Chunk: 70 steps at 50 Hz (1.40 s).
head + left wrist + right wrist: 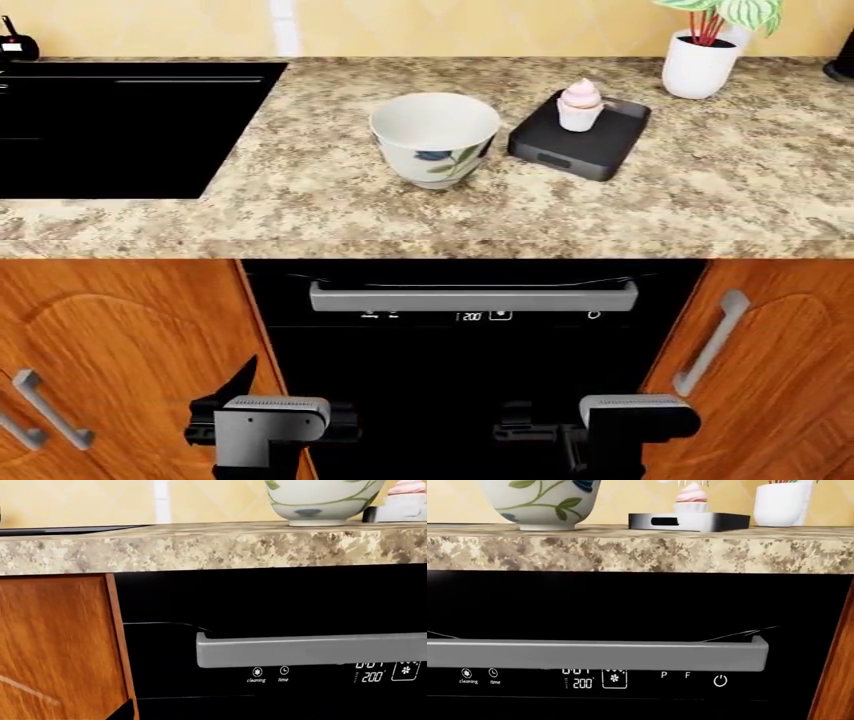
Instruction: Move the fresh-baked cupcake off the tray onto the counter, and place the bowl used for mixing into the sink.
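The white bowl (435, 135) with leaf motifs stands upright mid-counter (334, 200), just left of the black tray (587, 150). A pink-frosted cupcake (579, 103) sits on the tray. The black sink (120, 130) is set into the counter at far left. My left gripper (267, 420) and right gripper (561, 432) hang low in front of the black appliance, well below the counter edge and touching nothing; their jaws are hidden. The left wrist view looks up at the bowl (323, 500) and cupcake (408, 487). The right wrist view shows bowl (540, 502), tray (688, 522) and cupcake (692, 497).
A black appliance front with a grey bar handle (474, 296) lies under the counter, between wooden cabinet doors (120, 340). A white plant pot (701, 60) stands at the back right, beyond the tray. The counter's thick front edge (200, 547) lies behind both grippers.
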Motion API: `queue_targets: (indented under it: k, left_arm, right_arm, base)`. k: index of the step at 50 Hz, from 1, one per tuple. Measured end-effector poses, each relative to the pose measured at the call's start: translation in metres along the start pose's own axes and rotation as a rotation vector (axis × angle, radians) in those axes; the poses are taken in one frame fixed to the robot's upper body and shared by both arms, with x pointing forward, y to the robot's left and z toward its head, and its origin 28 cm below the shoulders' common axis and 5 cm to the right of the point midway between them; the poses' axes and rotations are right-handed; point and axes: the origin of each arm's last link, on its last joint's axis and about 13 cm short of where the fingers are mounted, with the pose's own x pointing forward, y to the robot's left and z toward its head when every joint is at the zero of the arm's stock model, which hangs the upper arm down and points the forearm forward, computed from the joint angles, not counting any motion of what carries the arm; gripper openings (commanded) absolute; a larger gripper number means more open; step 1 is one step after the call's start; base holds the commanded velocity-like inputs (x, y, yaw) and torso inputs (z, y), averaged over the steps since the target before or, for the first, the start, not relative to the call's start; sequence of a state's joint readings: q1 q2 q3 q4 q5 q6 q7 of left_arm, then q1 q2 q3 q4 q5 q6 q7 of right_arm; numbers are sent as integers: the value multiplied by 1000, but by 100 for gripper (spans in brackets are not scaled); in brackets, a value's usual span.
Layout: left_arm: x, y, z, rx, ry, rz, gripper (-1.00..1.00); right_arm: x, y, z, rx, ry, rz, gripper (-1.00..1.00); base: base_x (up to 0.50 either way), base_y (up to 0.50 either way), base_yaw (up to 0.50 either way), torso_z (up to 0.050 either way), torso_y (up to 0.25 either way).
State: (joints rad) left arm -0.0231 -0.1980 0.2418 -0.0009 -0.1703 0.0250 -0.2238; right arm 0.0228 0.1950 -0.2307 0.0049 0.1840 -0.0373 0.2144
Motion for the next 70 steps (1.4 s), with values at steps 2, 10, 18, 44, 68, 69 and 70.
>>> queue_targets:
  k: [2, 10, 18, 44, 68, 69, 70]
  left_arm:
    - [0, 0, 0, 0, 0, 0, 100]
    - [0, 0, 0, 0, 0, -1, 100]
    - [0, 0, 0, 0, 1, -1, 100]
    - [0, 0, 0, 0, 1, -4, 100]
    - [-1, 0, 0, 1, 3, -6, 100]
    - [-1, 0, 0, 1, 3, -6, 100]
    - [-1, 0, 0, 0, 3, -6, 100]
  right_arm:
    - [0, 0, 0, 0, 0, 0, 100]
    - [0, 0, 0, 0, 1, 0, 100]
    - [0, 0, 0, 0, 1, 0, 100]
    - [0, 0, -1, -6, 0, 1, 100]
    - [0, 0, -1, -7, 6, -3, 100]
    - [0, 0, -1, -7, 6, -3, 100]
    - [0, 0, -1, -7, 6, -3, 100]
  base:
    - [0, -211, 0, 0, 0]
    - [0, -210, 0, 0, 0]
    - [0, -210, 0, 0, 0]
    - [1, -117, 0, 0, 0]
    - [96, 0, 0, 0, 0]
    - [129, 0, 0, 0, 0]
    - [133, 0, 0, 0, 0]
